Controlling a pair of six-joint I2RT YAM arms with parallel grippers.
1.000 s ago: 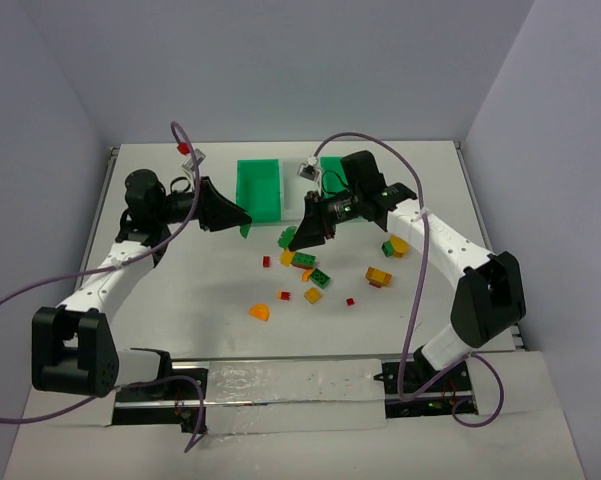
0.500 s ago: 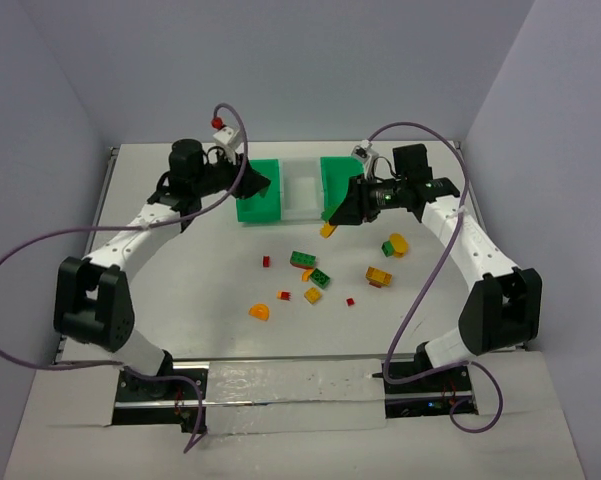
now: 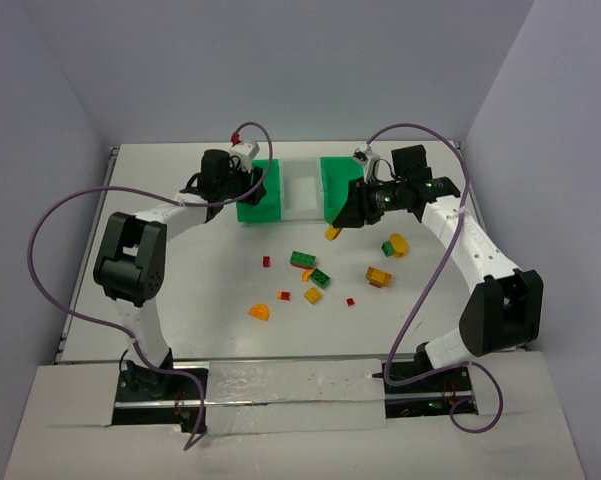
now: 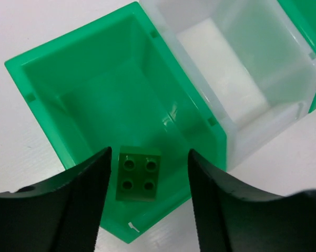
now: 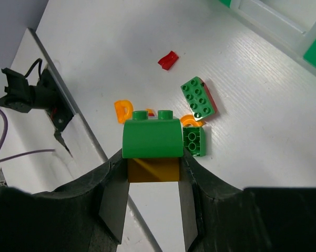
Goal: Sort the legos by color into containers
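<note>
Lego brick (image 4: pixel 138 173), unseen from above, sits within the parted left end effector (image 4: pixel 150 157); right end effector (image 5: pixel 152 160) clamps green-orange stack (image 5: pixel 151 137).

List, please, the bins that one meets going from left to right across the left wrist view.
green bin → white bin → second green bin, of which only an edge shows at the right border.

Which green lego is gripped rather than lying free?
The rounded two-stud green brick, clamped in the right gripper atop an orange piece. Three other green bricks lie on the table, and the four-stud brick is loose in the left green bin.
</note>
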